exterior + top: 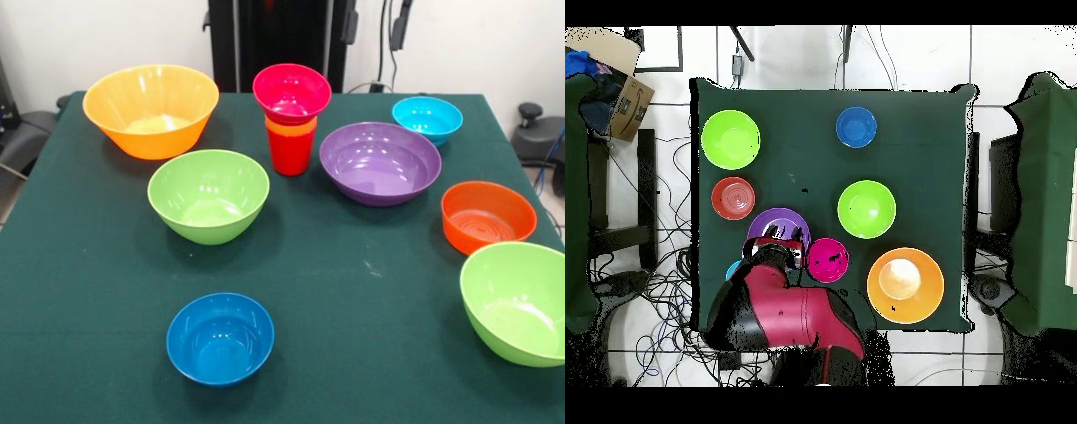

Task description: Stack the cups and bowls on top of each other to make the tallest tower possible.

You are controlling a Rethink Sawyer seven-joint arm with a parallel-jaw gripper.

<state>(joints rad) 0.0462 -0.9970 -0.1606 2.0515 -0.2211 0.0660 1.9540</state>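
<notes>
My gripper is open and empty. The pink bowl (292, 92) on the tower (291, 132) may tip if nudged.

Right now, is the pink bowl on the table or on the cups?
On the cups: the pink bowl sits upright atop the orange cup, nested in the red cup.

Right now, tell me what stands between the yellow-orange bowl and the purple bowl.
The tower: a pink bowl atop an orange cup in a red cup. Front view shows it.
</notes>
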